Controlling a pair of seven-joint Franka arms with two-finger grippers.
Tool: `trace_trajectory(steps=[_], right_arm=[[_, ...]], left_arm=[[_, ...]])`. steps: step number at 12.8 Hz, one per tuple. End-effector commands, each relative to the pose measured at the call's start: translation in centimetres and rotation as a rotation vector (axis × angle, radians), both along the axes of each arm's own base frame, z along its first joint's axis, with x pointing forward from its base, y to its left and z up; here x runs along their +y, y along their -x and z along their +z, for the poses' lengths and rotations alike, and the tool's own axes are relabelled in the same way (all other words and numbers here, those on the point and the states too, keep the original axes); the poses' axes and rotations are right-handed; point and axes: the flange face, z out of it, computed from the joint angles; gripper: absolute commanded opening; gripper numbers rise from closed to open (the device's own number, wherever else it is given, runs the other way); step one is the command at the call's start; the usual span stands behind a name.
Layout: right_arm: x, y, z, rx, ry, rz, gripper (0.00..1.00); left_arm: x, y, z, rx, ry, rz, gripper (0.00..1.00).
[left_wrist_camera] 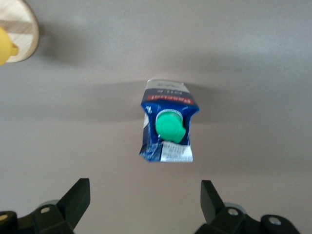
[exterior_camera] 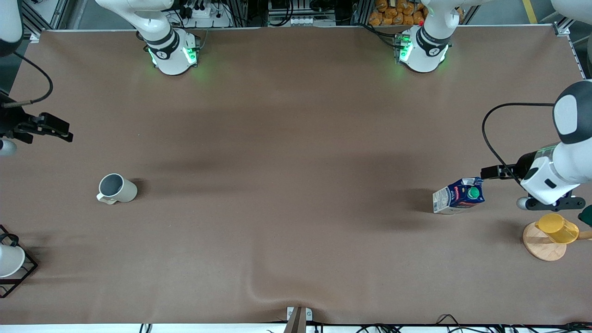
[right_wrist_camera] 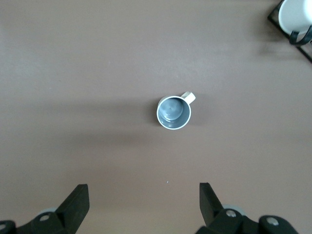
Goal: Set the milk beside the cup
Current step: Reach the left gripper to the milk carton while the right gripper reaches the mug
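Observation:
The milk (exterior_camera: 458,195) is a dark blue carton with a green cap, standing on the brown table toward the left arm's end. It also shows in the left wrist view (left_wrist_camera: 168,126), seen from above. The cup (exterior_camera: 117,188) is a beige-white mug with a grey inside, standing far from the milk toward the right arm's end; it also shows in the right wrist view (right_wrist_camera: 174,112). My left gripper (left_wrist_camera: 145,192) (exterior_camera: 552,202) is open and empty, up in the air beside the milk. My right gripper (right_wrist_camera: 144,195) is open and empty, high over the table's end by the mug.
A yellow cup on a round wooden base (exterior_camera: 552,231) stands close to the left hand, nearer the front camera than the milk. A white cup in a black wire rack (exterior_camera: 9,261) stands at the right arm's end. The cloth has a ripple (exterior_camera: 277,286) at the front edge.

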Motion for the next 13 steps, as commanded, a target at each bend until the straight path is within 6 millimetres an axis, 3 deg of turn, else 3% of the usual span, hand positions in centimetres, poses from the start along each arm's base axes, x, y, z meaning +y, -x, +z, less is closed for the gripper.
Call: trace_trajectory(steps=[1,4,8,11,13], right_arm=[[-0.9,-2.3,-5.0,0.067,-0.015,-0.026,1.00],[-1.7,-4.6,-9.4,0.082,-0.009,-0.030,1.00],[-6.0,-5.8,-15.5,0.114,-0.029,0.003,1.00],[-8.8,-6.2,-18.8,0.121,-0.036,0.020,1.00],[-9.0,-6.5,-20.7,0.124,-0.037,0.020,1.00]], left_arm=[[-0.5,-0.1,-1.3,-0.031,0.025,0.023,1.00],[-0.9,-1.0,-3.4,-0.043,0.025,0.015,1.00],[-1.8,-1.2,-6.1,-0.034,0.028,0.005,1.00],[-1.9,-1.1,-6.9,-0.031,0.027,0.004,1.00],[-1.8,-1.1,-7.5,-0.023,0.024,0.000,1.00]])
